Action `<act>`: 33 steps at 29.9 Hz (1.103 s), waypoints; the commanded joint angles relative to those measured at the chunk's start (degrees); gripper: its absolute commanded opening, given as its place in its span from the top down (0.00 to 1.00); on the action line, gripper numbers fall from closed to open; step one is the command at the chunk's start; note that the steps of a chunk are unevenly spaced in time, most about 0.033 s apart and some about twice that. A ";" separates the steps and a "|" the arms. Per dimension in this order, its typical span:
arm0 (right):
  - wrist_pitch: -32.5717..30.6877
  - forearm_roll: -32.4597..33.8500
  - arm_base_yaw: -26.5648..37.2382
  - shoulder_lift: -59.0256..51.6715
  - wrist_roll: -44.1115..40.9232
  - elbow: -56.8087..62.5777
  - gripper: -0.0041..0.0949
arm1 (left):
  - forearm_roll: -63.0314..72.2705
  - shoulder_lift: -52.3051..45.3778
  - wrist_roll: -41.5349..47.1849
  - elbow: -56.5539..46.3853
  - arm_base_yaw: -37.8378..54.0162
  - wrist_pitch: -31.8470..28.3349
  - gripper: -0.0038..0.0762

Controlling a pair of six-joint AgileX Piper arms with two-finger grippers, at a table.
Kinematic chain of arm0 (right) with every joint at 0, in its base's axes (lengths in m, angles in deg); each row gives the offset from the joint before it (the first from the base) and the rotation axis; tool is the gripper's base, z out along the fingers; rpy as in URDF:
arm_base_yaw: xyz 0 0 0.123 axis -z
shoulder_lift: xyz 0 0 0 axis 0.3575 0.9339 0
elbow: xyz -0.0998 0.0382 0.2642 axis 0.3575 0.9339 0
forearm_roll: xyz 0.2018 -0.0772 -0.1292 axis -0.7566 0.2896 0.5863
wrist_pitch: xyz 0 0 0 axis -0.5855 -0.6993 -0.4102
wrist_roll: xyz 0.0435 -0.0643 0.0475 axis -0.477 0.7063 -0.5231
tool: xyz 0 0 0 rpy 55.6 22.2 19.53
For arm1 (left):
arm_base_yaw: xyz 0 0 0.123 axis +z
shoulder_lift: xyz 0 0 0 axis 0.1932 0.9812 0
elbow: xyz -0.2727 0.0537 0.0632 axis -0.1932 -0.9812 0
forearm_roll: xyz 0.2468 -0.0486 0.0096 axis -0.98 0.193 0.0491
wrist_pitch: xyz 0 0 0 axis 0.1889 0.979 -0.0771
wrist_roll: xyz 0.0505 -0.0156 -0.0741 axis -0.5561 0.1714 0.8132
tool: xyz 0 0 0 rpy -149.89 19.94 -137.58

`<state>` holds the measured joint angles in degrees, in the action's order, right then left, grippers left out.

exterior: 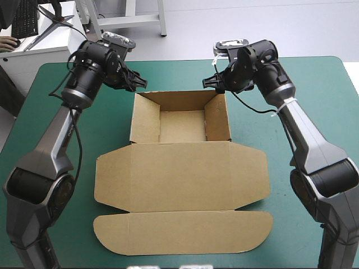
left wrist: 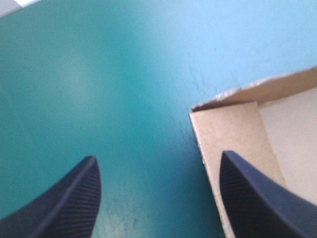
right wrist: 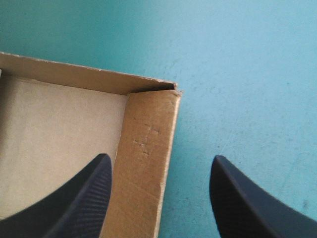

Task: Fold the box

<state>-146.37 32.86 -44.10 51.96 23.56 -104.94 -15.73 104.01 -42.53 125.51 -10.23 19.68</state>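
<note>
Brown box [exterior: 180, 168] is sitting as an open tray, lid lying flat on its near side, teal-green cover [exterior: 303, 101] all round. L gripper [exterior: 139, 85] is hovering at box's far-left corner, R gripper [exterior: 209, 83] at far-right, both w/ fingers apart, straddling side walls.

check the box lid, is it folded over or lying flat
Lying flat: the lid spreads open on the teal-green cover, nearer than the tray, whose walls stand raised.
</note>
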 commanded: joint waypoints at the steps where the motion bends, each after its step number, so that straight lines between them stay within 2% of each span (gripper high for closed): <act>1: -0.49 -0.31 1.65 -4.81 -0.77 -1.55 0.41 | -0.77 -6.56 -1.85 4.93 -0.22 2.05 0.59; 4: -0.59 -1.77 1.92 -4.95 -0.77 -1.45 0.41 | -0.89 -10.50 -6.43 4.68 -0.22 2.16 0.97; 16: -0.53 -2.45 1.92 -4.11 -0.90 11.20 0.41 | 4.15 -25.86 -6.54 4.01 -0.22 2.16 0.96; 21: 0.41 -8.02 1.92 -2.23 -0.77 11.44 0.41 | 2.15 -32.56 -6.69 -0.76 -0.22 2.16 0.96; 25: 0.64 -8.68 1.92 0.13 0.49 11.44 0.41 | 0.64 -39.39 -6.69 -11.11 -0.22 2.05 0.96; 33: 0.64 -9.71 1.92 4.52 0.62 11.44 0.41 | 0.75 -56.59 -6.13 -38.43 -0.22 0.90 0.96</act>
<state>-145.96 23.70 -42.48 58.85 23.50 -92.23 -14.52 53.13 -49.48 93.39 -10.23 19.80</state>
